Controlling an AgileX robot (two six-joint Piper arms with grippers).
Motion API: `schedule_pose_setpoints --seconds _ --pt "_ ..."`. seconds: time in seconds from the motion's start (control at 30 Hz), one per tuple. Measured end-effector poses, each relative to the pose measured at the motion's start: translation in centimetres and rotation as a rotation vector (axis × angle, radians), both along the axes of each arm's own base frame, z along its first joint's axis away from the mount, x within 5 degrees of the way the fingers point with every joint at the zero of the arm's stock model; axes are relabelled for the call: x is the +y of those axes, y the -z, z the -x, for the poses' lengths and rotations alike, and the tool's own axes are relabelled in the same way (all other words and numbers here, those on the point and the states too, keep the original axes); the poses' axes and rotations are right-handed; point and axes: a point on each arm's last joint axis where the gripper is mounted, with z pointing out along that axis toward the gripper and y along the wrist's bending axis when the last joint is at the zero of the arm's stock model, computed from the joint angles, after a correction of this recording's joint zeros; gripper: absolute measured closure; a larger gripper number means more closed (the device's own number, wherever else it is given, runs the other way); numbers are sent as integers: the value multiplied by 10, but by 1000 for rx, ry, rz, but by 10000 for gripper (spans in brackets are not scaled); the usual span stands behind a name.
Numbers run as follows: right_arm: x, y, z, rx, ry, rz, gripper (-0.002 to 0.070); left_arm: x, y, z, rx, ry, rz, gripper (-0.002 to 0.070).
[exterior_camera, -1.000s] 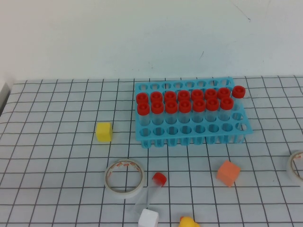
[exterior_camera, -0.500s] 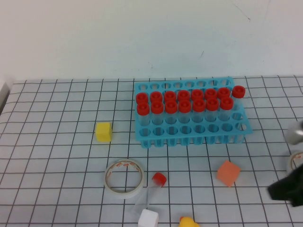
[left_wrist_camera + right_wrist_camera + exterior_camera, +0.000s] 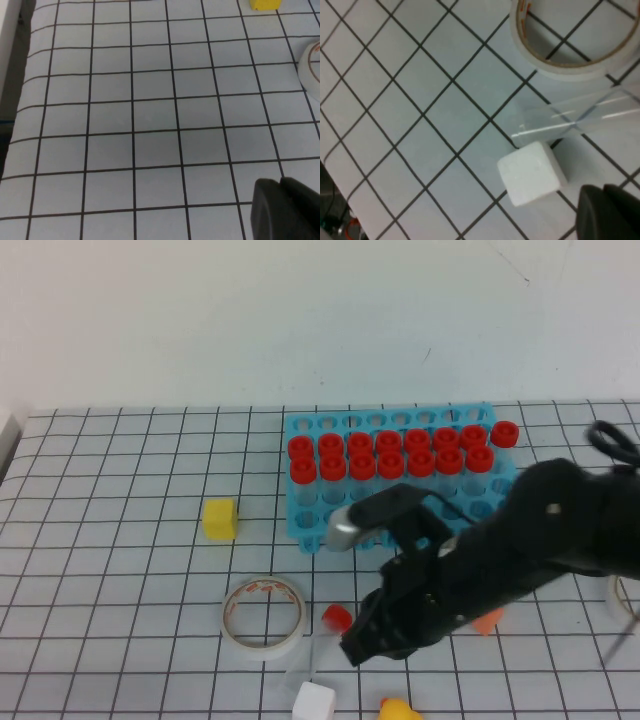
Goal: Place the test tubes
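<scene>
1. The right gripper sits low over the near middle of the table. It is at the end of a dark arm stretched in from the right, across the near edge of the blue rack. Its jaws are pressed together and hold nothing.
2. The loose test tube lies flat on the gridded table, just left of that gripper. Its red cap points far and right, and its clear body slants near and left towards the white cube.
3. The gripper tip is beside the capped half of the tube, not around it (from here I can't say whether they touch).
4. In the right wrist view the closed fingers are next to the white cube. The tube lies on the cube's other side, close to the tape roll.
5. That tape roll lies flat just left of the tube.
6. On the rack, two rows of red-capped tubes stand upright in the far half, and the near holes are open.
7. The left gripper shows only in its own wrist view. It is closed and empty above bare grid on the left side, well apart from the tube.
8. A yellow cube sits left of the rack. An orange cube peeks out from behind the arm, and a yellow object is cut off at the near edge.
</scene>
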Motion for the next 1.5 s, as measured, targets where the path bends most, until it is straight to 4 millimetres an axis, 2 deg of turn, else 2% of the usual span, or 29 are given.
schedule_pose_setpoints --seconds 0.07,0.17,0.3,0.33,0.4,0.57,0.73,1.0,1.17,1.5 --pt "8 6 -5 27 -12 20 657 0 0 0 0 0 0 676" --pt "16 7 -13 52 -41 42 549 0 0 0 0 0 0 676" --pt "25 4 -23 84 -44 49 260 0 0 0 4 1 4 676" --pt "28 9 -27 121 -11 64 164 0 1 1 13 1 5 676" --pt "30 17 -32 158 36 87 120 0 2 1 23 2 4 676" --pt "36 37 -44 215 120 116 108 -1 2 1 26 2 7 676" --pt "43 46 -53 242 169 114 109 -1 2 2 28 3 14 676" --pt "49 53 -62 234 190 124 167 -1 2 2 30 4 20 676" --pt "48 60 -65 241 221 140 174 -1 2 2 30 4 20 676" --pt "44 58 -68 201 226 195 174 -1 2 2 30 4 20 676"
